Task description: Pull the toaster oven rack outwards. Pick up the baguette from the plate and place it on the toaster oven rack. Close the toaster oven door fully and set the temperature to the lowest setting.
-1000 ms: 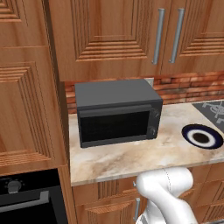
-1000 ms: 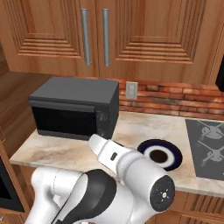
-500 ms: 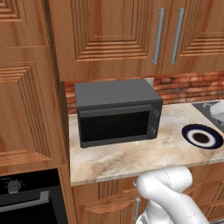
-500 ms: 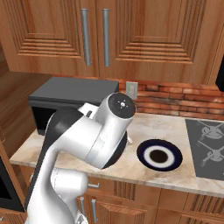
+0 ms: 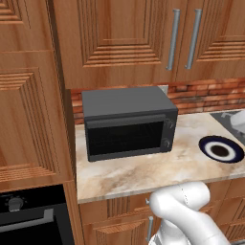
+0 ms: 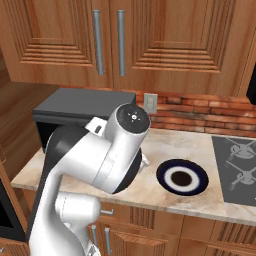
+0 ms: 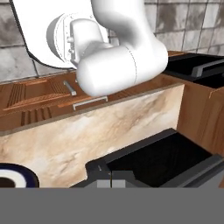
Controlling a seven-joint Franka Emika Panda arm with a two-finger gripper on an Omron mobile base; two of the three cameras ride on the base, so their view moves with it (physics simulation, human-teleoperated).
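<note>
The dark grey toaster oven (image 5: 127, 125) stands on the marble counter with its black door (image 5: 125, 137) shut, so the rack is hidden. Right of it lies the plate (image 5: 206, 142), navy-rimmed with a white ring and dark centre; the baguette is out of view. In the right base view my raised arm covers most of the toaster oven (image 6: 75, 107), and the plate (image 6: 165, 172) sits beside the arm. The hand view looks back over the counter at the toaster oven (image 7: 153, 164) and the plate (image 7: 22, 171). My gripper (image 7: 111, 181) is shut, holding nothing.
A stovetop (image 6: 235, 165) lies at the counter's right end. A built-in black oven (image 5: 28, 220) sits low on the left, under tall wooden cabinets. Wall cabinets (image 5: 143, 38) hang above the counter, and a brick backsplash carries an outlet (image 6: 150, 102).
My arm has swung up from a low pose: its elbow now rises in front of the toaster oven in the right base view. Toaster oven and plate have not moved.
</note>
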